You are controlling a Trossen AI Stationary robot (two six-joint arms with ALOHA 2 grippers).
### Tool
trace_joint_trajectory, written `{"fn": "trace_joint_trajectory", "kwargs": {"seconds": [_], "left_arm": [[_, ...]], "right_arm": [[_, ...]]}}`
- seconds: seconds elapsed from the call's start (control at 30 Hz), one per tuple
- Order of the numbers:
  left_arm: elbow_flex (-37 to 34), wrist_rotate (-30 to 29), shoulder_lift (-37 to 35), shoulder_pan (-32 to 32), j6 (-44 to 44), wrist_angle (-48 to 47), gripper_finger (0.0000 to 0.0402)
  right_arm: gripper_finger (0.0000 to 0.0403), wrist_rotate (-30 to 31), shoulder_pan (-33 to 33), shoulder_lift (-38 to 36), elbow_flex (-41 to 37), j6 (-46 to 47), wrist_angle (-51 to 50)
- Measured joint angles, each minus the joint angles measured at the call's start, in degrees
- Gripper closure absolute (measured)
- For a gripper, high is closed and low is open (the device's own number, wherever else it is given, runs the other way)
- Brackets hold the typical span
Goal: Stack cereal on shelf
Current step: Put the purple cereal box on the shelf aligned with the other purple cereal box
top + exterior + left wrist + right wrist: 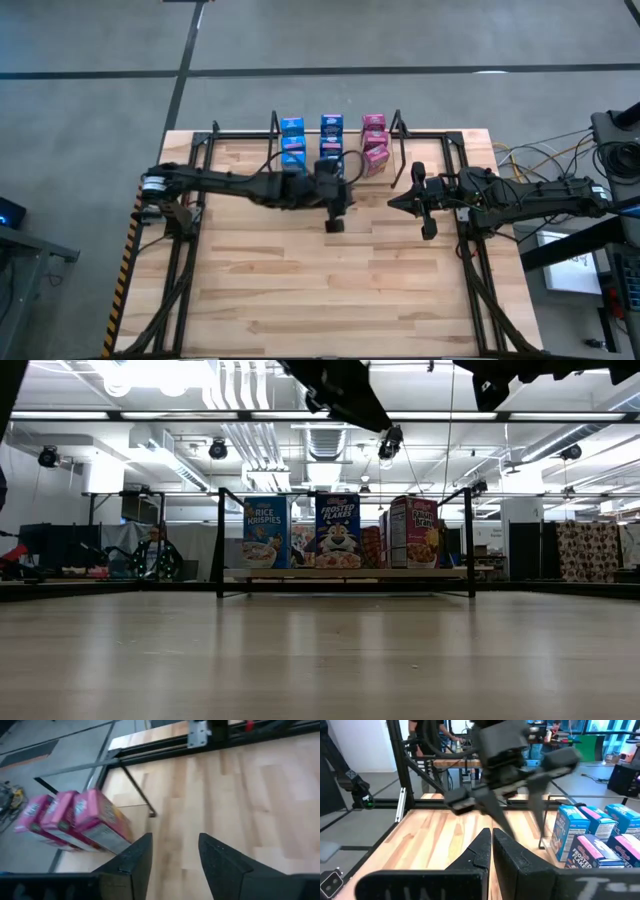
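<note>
Several small cereal boxes stand in three rows on the shelf at the table's far edge: blue ones on the left, blue ones in the middle, pink ones on the right. In the low view their fronts show between the black posts. My left gripper hangs open above the table's middle, in front of the shelf, holding nothing; its wrist view shows the open fingers beside the pink boxes. My right gripper is shut and empty, right of the left gripper, pointing at it.
The black tube frame runs along the table's sides and carries both arms. Bare wooden tabletop stretches from the grippers to the near edge. In the right wrist view the left gripper stands close ahead, with blue boxes beside it.
</note>
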Motion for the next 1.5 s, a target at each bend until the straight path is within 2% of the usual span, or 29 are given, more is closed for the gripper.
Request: {"fn": "trace_joint_trajectory", "kwargs": {"seconds": [0.1, 0.27, 0.43, 0.67, 1.07, 1.27, 1.5], "left_arm": [[-5.38, -0.06, -3.5, -2.53, -2.09, 2.74, 0.0265], [-15.5, 0.02, -9.62, -6.95, -2.19, 12.7, 0.0267], [-26.03, 0.06, -15.37, -11.5, -1.54, 21.07, 0.0267], [-35.76, 0.09, -18.51, -15.17, -1.81, 33.3, 0.0267], [-36.81, -0.16, -18.89, -15.07, -1.59, 34.83, 0.0267], [-36.77, -3.88, -20.91, -15.07, 1.17, 31.07, 0.0267], [-37.02, -7.08, -25.7, -15.05, 4.17, 27.05, 0.0267]], "right_arm": [[0.0394, 0.05, 0.0, 0.0, 0.0, -0.01, -0.23], [0.0394, 0.15, -0.22, -0.02, 0.0, -0.05, -0.22], [0.0394, 3.67, -0.31, 0.01, 0.0, -0.59, -0.26], [0.0394, 4.69, -0.72, 0.92, 0.19, -0.03, -0.58], [0.0394, 6.51, -0.96, 5.89, 4.19, 1.16, -4.58], [0.0394, 8.88, -1.83, 8.8, 11.85, 3.41, -17.69], [0.0394, 8.56, -8.02, 16.08, 23.52, 1.53, -34.68]]}}
